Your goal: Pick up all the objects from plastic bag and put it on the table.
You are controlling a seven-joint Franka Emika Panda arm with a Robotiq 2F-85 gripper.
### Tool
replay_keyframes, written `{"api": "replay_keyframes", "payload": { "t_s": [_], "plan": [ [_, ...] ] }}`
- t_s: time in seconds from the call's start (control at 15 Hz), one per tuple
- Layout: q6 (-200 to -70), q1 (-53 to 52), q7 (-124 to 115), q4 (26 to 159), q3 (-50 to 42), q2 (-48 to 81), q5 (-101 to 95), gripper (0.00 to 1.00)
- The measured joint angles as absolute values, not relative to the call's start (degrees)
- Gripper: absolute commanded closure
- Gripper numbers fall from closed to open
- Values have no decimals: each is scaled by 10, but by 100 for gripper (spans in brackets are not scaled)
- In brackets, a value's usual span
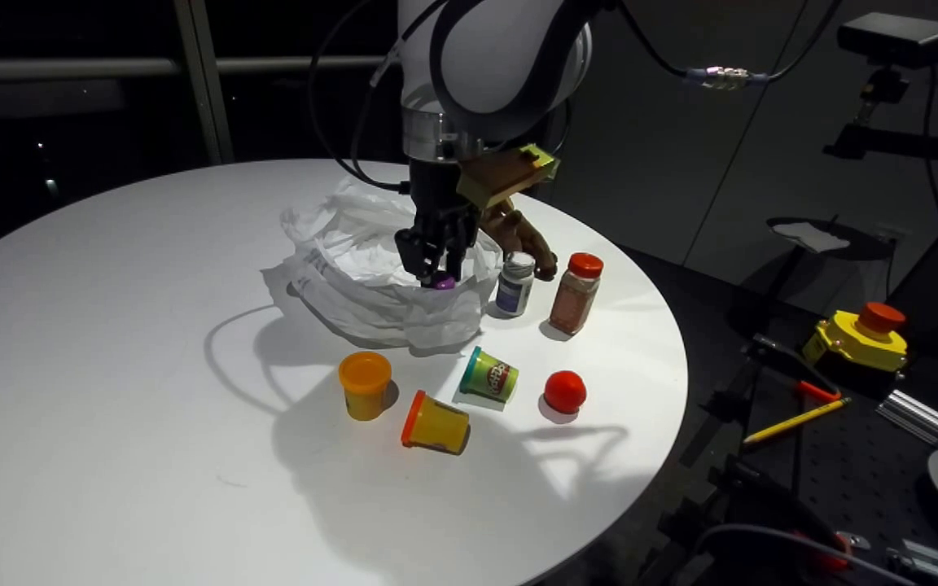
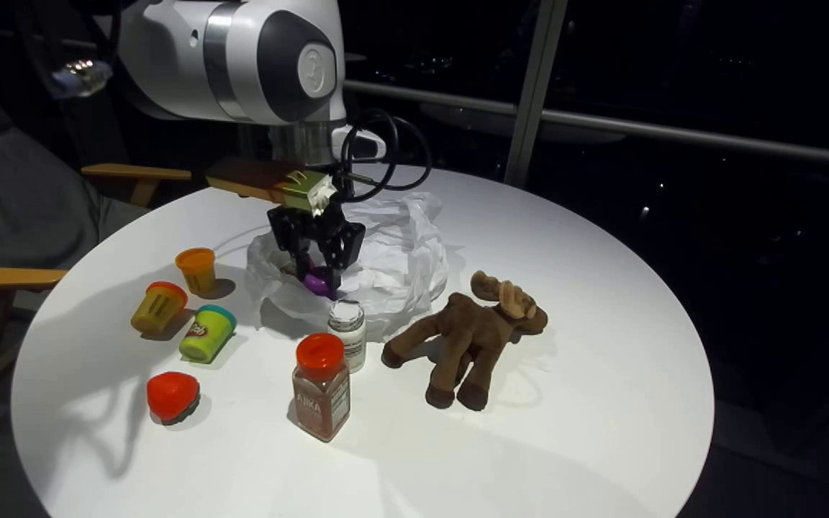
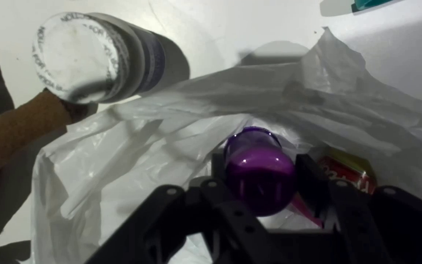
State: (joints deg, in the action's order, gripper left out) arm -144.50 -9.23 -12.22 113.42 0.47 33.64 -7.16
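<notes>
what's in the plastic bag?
Seen from the wrist: glossy purple object between the gripper fingers, red-labelled item, plus a pink piece, mostly covered. Folds of the plastic bag and the fingers block the rest; can't tell if there's more.

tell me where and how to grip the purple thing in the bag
Probably around the widest part of the purple thing, from above, fingers on opposite sides: its body looks rounded, and the plastic bag surrounds it but opens upward.

We see a smooth white robot arm (image 2: 170,68) with a dark grey oval cap (image 2: 279,68), a pale round emblem (image 2: 315,70), a shiny silver band (image 2: 222,61) and looping black cables (image 1: 386,186); its black jointed gripper (image 3: 260,172) shows round silvery screw heads (image 3: 171,191).
</notes>
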Motion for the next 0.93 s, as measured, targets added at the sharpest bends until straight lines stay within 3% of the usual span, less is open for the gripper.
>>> {"api": "replay_keyframes", "payload": {
  "t_s": [0.6,0.93],
  "plan": [
    [-1426,-92,-123,1117,-6,326,-72,74],
    [-1362,-86,-119,1121,-13,249,-72,74]
  ]
}}
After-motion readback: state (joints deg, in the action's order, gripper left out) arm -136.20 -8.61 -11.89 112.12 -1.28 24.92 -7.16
